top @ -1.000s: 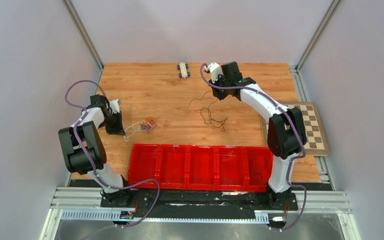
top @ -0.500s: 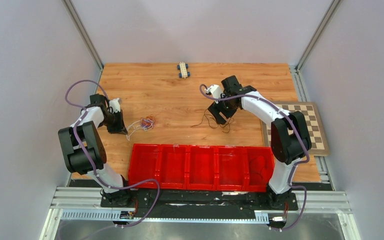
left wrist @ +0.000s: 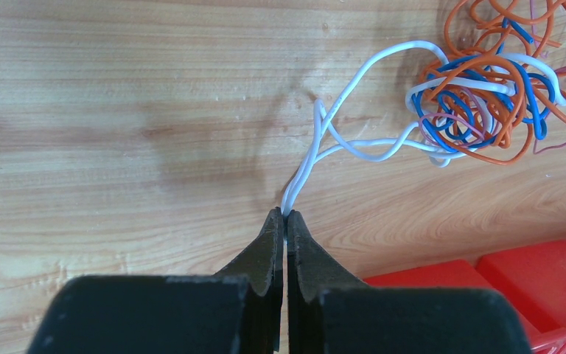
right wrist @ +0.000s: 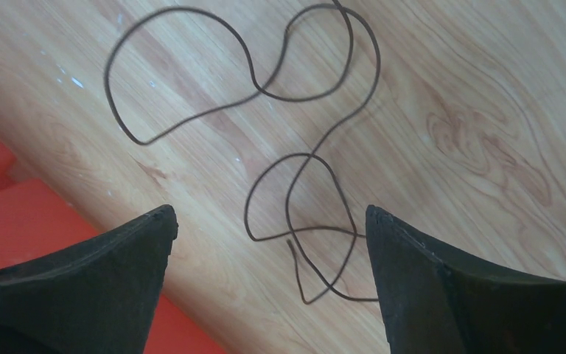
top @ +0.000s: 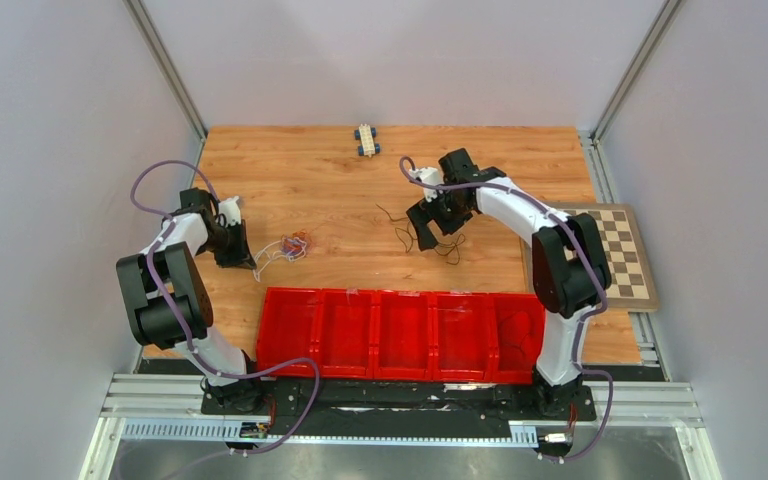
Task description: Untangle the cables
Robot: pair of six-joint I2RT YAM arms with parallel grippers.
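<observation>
- The left arm sits folded low at the left of the overhead view, with its elbow back toward the near edge and its wrist turned to the right; the left claw [top: 237, 258] is down close to the wood
- In the left wrist view the left claw [left wrist: 286, 215] is pinched tight on a thin white wire [left wrist: 354, 144], whose doubled strand climbs from the tips toward the upper right
- That wire runs into a multicoloured knot of thin wires [left wrist: 486, 96] in orange, blue, white and pinkish, at the upper right of the wrist view; from overhead the knot [top: 295, 245] lies left of centre, just right of the claw
- The right arm rises from the lower right and bends over to the left, with the right claw [top: 428, 225] pointing down right of centre
- In the right wrist view the right claw [right wrist: 269, 214] stands spread wide with nothing gripped; a thin black cable [right wrist: 295, 96] lies in loose loops on the wood between and beyond the fingers, well apart from the knot
- A long red plastic tray of bins [top: 400, 332] lines the near side, just below both claws
- The light wooden tabletop [top: 330, 185] shows between knot and black cable and on toward the far edge, where a small toy car [top: 365, 139] sits; a chequered board [top: 628, 250] lies at the right edge
</observation>
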